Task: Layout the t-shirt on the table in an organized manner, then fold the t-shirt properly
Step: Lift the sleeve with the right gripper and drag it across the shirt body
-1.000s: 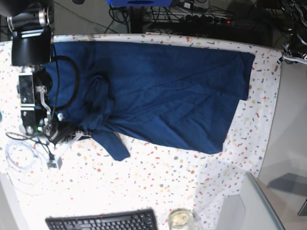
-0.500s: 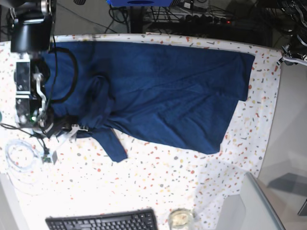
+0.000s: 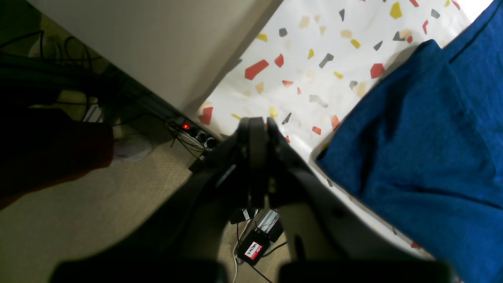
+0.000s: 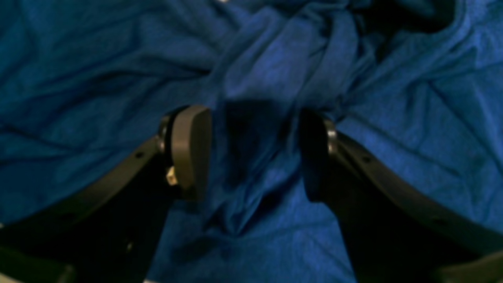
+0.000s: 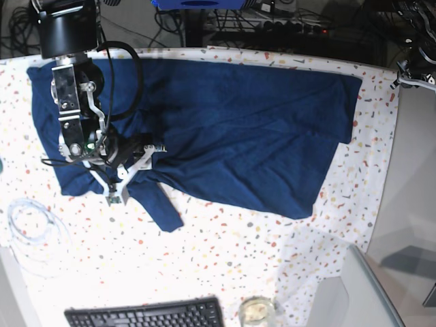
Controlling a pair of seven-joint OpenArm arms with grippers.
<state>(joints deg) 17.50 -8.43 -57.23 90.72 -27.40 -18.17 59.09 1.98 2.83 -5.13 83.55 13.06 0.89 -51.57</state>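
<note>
One speckled table (image 5: 225,252) bears the t-shirt (image 5: 238,136) and keyboard (image 5: 146,316).

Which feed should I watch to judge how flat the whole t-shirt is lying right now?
The base view: it shows the whole t-shirt spread across the table, bunched near the right gripper. The right wrist view shows only close-up folds between open jaws. The left wrist view catches just one edge by the table's side.

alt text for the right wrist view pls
The right claw hangs open just above the rumpled navy t-shirt, its two dark fingers either side of a raised fold of fabric. The cloth fills nearly the whole frame.
</note>
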